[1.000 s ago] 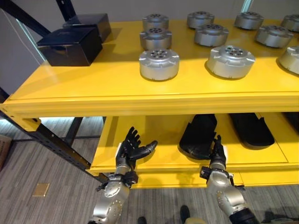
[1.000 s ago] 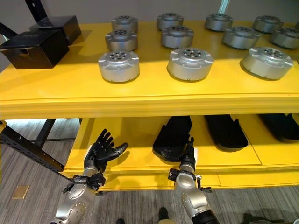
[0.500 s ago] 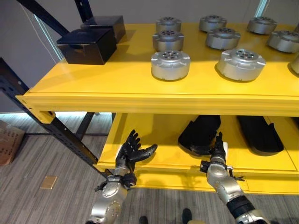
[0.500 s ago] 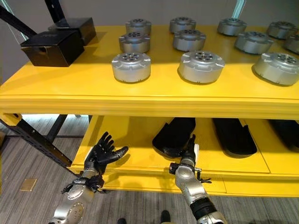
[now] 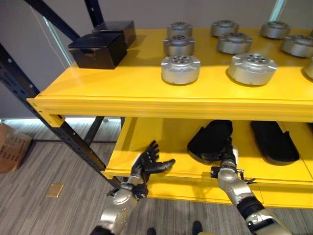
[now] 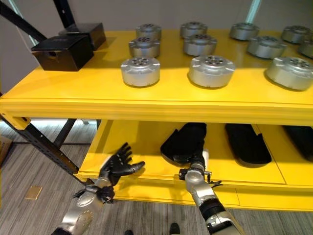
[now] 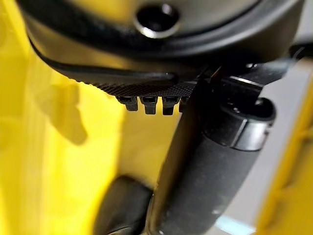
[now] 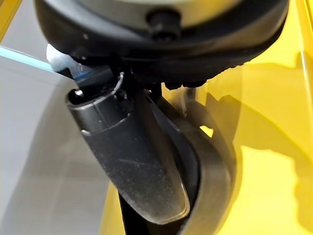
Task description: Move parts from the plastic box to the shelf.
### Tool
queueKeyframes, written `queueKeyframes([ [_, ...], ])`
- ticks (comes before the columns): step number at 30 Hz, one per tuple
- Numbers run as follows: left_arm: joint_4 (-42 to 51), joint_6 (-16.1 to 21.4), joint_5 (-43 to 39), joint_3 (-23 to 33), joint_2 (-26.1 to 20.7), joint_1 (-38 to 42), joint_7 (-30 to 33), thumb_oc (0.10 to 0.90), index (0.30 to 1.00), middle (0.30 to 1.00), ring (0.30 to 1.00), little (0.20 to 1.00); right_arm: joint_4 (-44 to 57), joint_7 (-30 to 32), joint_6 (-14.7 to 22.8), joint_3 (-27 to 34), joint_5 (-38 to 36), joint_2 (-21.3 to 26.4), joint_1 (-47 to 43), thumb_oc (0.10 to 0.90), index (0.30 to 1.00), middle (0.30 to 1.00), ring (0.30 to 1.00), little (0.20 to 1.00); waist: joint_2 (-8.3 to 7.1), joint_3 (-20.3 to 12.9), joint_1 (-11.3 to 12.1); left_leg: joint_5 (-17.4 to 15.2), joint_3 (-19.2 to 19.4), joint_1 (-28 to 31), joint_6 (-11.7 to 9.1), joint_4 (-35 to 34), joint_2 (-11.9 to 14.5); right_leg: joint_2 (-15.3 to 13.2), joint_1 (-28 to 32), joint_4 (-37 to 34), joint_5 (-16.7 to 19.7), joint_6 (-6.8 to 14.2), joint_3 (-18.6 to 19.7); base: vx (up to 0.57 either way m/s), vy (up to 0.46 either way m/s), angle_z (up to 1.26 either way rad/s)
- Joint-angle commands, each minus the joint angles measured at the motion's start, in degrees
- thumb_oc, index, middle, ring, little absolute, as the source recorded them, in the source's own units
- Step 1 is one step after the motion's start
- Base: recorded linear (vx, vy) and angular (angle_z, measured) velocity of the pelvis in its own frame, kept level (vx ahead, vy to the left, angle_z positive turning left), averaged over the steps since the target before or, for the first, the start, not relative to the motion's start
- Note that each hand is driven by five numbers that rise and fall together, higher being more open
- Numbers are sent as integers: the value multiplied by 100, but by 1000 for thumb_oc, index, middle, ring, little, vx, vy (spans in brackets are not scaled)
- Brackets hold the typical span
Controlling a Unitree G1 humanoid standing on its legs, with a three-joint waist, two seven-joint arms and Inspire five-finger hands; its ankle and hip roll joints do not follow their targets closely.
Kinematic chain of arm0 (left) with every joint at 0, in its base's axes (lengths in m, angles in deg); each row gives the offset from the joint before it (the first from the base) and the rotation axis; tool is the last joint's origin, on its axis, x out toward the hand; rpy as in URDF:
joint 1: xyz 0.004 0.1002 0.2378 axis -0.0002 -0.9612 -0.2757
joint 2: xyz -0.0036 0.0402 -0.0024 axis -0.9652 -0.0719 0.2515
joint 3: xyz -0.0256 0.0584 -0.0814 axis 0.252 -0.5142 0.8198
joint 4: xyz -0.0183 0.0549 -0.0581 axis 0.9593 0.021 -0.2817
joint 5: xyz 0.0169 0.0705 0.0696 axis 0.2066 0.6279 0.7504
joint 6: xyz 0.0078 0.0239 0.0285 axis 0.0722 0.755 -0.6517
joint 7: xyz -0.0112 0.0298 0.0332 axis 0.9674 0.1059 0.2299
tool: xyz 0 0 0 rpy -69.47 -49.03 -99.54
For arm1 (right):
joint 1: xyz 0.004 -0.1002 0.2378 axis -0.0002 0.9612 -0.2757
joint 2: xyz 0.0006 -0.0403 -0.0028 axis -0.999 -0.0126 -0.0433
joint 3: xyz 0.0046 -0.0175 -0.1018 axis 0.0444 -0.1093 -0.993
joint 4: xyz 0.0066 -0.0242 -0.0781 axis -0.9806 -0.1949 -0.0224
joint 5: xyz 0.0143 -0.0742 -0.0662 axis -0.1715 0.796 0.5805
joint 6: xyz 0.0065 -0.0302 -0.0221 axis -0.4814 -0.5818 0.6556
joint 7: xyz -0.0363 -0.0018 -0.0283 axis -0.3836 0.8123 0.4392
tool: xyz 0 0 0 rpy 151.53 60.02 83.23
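Several silver round parts stand on the upper tier of a yellow shelf. On the lower tier lie flat black parts. My left hand hovers at the lower tier's front edge, open with its fingers spread and nothing in it. My right hand is at the front edge of the nearest flat black part, fingers straight and pointing into the shelf, touching or almost touching that part. In the right wrist view the thumb lies against the part's dark rim.
Two black boxes sit at the upper tier's left end. A dark steel brace slants down at the shelf's left corner. A cardboard box stands on the grey floor at the far left.
The camera has shifted, so the whole shelf sits differently in view. My left hand has moved a little to the right along the lower tier's edge. The right hand stays by the black part.
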Motion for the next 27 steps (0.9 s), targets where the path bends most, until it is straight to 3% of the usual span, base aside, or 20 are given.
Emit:
queueKeyframes([
  [1,-199,777,553,13,397,986,137,900,1000,1000,1000,1000,-98,-37,243,-133,180,-29,-752,900,1000,1000,1000,1000,-200,-173,-211,-667,343,78,-31,424,230,-362,127,560,-749,204,67,38,22,-37],
  [3,-669,802,887,36,644,1466,704,900,1000,1000,1000,1000,-130,-41,289,-342,199,-157,-796,900,1000,1000,1000,1000,-200,-156,-376,-676,474,101,-41,442,256,-342,92,585,-751,219,177,3,21,-31],
  [8,-1518,610,1272,146,988,2132,1084,900,1000,1000,1000,1000,-20,-103,350,-586,238,-364,-887,900,1000,1000,1000,1000,-177,-120,-678,-709,728,137,-51,459,273,-283,18,613,-761,222,384,1,18,-26],
  [12,-1863,743,1352,170,1062,2355,1345,900,1000,1000,1000,1000,31,-209,315,-702,262,-425,-975,900,1000,1000,1000,1000,-172,-77,-816,-723,850,140,-66,472,274,-251,-33,640,-768,216,485,9,11,-35],
  [13,-2081,869,1515,255,1057,2579,1918,900,1000,1000,1000,1000,128,-315,296,-794,291,-453,-945,900,1000,1000,1000,1000,-175,-49,-959,-731,982,150,-82,466,275,-225,-79,639,-766,220,573,33,0,-26],
  [19,-2132,842,1412,388,1028,2720,2240,900,1000,1000,1000,1000,187,-347,318,-862,325,-461,-900,900,1000,1000,1000,1000,-169,13,-1053,-739,1065,93,-96,497,286,-187,-157,648,-778,197,634,-3,-8,-15],
  [27,-2061,1076,1037,396,1107,2428,1939,900,1000,1000,1000,1000,281,-562,416,-845,399,-436,-882,900,1000,1000,1000,1000,-180,66,-1020,-753,1038,35,-105,549,308,-153,-191,652,-798,160,636,-4,-4,-2],
])
